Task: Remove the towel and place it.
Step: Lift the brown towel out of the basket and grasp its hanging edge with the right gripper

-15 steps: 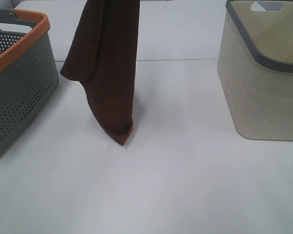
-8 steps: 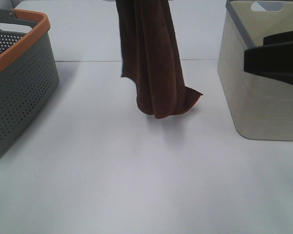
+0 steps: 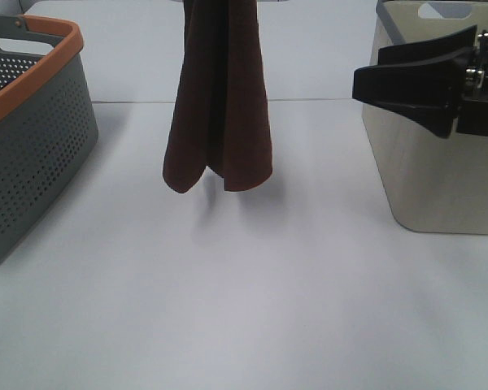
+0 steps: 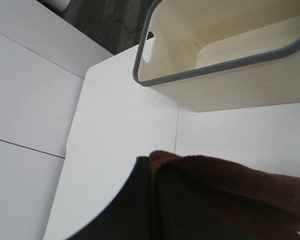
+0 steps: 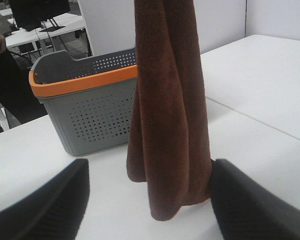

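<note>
Compared to a second before, the towel (image 3: 220, 106) had swung back and hung straighter in the upper middle of the overhead view, with its pointed corner pulled up off the counter (image 3: 244, 309). The left end effector (image 4: 154, 200) was clamped tight on its top edge. The right end effector (image 3: 370, 71) had slid in from the right edge, spread wide and holding nothing. Count: one towel and two baskets, a grey basket (image 3: 32, 138) at left and a beige basket (image 3: 439, 179) at right.
</note>
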Controlling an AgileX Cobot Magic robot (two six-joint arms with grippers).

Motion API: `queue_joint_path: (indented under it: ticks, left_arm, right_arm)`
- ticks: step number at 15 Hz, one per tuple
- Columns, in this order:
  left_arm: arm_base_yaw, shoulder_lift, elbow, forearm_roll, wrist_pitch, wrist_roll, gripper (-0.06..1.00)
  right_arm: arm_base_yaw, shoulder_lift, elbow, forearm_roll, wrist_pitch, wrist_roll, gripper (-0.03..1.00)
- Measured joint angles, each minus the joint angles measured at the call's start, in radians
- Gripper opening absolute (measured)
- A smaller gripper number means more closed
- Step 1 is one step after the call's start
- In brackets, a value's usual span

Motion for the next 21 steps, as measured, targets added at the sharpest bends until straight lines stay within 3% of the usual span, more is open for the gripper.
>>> queue_joint_path:
  ticks: [4, 7, 10, 14, 18, 21]
  left_arm:
    - [0.0, 0.0, 0.0, 0.0, -0.001, 0.099, 0.0]
    - [0.0, 0.0, 0.0, 0.0, 0.037, 0.276, 0.0]
    - [0.0, 0.0, 0.0, 0.0, 0.046, 0.322, 0.0]
    - [0.0, 0.02, -0.001, -0.003, 0.048, 0.454, 0.0]
    - [0.0, 0.047, -0.001, -0.005, 0.048, 0.48, 0.0]
    - [0.0, 0.047, -0.001, -0.008, 0.024, 0.481, 0.0]
  right_arm:
    - [0.194, 0.169, -0.147, 0.002, -0.149, -0.027, 0.6]
    - [0.304, 0.253, -0.239, 0.003, -0.249, -0.027, 0.6]
    - [0.321, 0.302, -0.307, 0.003, -0.246, -0.029, 0.6]
    - [0.321, 0.311, -0.38, 0.002, -0.195, -0.03, 0.6]
    - [0.321, 0.334, -0.457, 0.003, -0.173, -0.03, 0.6]
    - [0.321, 0.395, -0.465, 0.004, -0.041, -0.012, 0.59]
